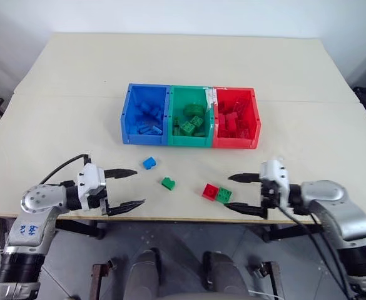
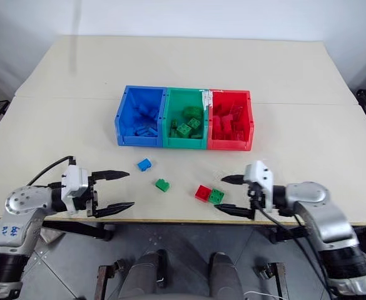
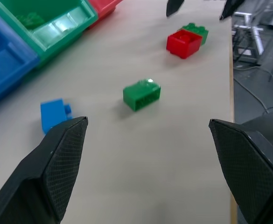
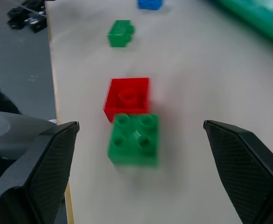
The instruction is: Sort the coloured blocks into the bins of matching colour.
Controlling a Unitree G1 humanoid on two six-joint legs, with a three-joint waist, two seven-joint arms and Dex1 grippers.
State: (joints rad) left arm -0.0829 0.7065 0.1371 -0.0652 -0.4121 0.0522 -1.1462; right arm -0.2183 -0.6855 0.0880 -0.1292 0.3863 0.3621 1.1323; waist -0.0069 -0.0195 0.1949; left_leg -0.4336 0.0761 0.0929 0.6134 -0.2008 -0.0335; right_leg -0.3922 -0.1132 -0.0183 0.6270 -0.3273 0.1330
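The left gripper [image 1: 125, 187] hangs low over the near edge of the table [image 1: 57, 125], jaws spread wide and empty, aimed inward; just ahead of it lies the blue block [image 1: 148, 163], and a little further right the lone green block [image 1: 168, 183], both well apart from the bins [image 1: 190, 116]. Further right a red block [image 1: 210, 191] and a second green block [image 1: 224, 195] sit touching each other (an awkward pair), with the right gripper [image 1: 244, 192] just beside them, also wide and holding nothing.

The step in hand looks like the reach for a pick. For the left arm the blue block is the nearer target; the jaws should straddle its flat sides, not its corners. For the right arm, I would take the green of the pair first, closing across its free faces so the red one is not dragged along.

The blocks are smooth, hard plastic, boxy with round studs on top; likely slippery, so a centred squeeze matters. The bins are glossy, open-topped, thin-walled boxes, blue, green and red from left to right, each already holding blocks of its colour; the table is a matte, pale surface.
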